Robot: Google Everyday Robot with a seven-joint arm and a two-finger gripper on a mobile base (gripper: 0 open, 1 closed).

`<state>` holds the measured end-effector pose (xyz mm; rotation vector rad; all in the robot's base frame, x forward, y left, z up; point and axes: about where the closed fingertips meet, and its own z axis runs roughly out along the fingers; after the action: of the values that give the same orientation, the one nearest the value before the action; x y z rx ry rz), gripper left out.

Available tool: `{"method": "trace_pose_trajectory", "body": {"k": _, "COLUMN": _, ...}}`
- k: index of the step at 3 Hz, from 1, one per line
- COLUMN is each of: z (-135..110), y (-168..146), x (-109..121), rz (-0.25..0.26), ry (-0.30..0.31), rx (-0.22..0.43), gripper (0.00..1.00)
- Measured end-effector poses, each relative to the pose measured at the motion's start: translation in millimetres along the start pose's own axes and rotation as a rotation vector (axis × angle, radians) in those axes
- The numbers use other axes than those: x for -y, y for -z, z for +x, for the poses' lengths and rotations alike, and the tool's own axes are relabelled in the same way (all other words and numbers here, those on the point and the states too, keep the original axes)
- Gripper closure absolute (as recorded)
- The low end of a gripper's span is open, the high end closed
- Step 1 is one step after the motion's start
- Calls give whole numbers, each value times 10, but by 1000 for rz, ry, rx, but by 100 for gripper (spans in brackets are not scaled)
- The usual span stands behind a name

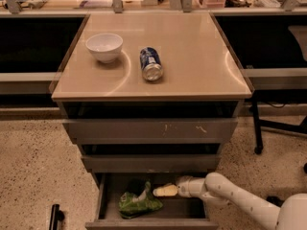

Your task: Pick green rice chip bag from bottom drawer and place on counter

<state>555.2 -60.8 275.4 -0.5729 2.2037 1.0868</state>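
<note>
The green rice chip bag lies crumpled in the left half of the open bottom drawer. My gripper reaches into the drawer from the right on a white arm. Its pale tip is just right of the bag's top and close above it. I cannot tell whether it touches the bag. The beige counter tops the grey cabinet above.
A white bowl and a blue soda can on its side rest on the counter. The two upper drawers stand slightly out. A dark chair leg stands at the right. A black object lies on the floor at the left.
</note>
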Motion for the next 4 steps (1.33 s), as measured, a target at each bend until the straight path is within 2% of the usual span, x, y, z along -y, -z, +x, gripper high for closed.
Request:
{"method": "trace_pose_trajectory", "body": {"k": 2, "z": 162, "y": -508, "x": -29, "rz": -55, "ry": -1, "rx": 10, "gripper": 0}}
{"method": "trace_pose_trajectory", "body": {"k": 4, "z": 300, "y": -986, "x": -80, "rz": -119, "ry": -2, "rx": -73, "gripper": 0}}
